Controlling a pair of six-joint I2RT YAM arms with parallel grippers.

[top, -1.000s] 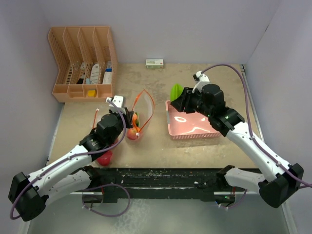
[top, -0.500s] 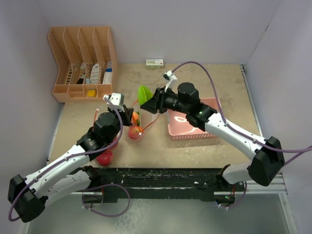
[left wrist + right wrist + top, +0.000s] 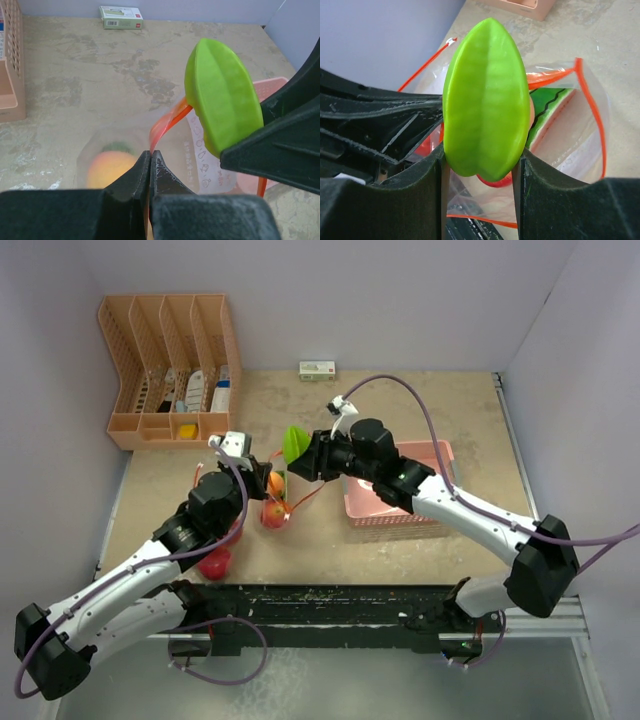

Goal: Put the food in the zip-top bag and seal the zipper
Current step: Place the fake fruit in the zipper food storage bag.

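Note:
A clear zip-top bag (image 3: 292,480) with an orange zipper rim stands open at the table's middle. My left gripper (image 3: 150,156) is shut on its rim (image 3: 167,122) and holds the mouth up. Inside the bag lie a peach-orange piece (image 3: 107,170), a red apple (image 3: 272,512) and a green-edged slice (image 3: 551,107). My right gripper (image 3: 481,167) is shut on a glossy green fruit (image 3: 486,97), also seen from above (image 3: 294,442), and holds it just over the bag's mouth. Another red apple (image 3: 214,562) lies on the table by my left arm.
A pink basket (image 3: 440,452) stands to the right of the bag. A peach organiser rack (image 3: 170,365) with small packets is at the back left. A small white-and-green box (image 3: 317,370) lies at the back wall.
My right gripper has carried the green fruit from over the pink basket leftward to just above the bag's mouth. My left gripper still holds the bag's rim.

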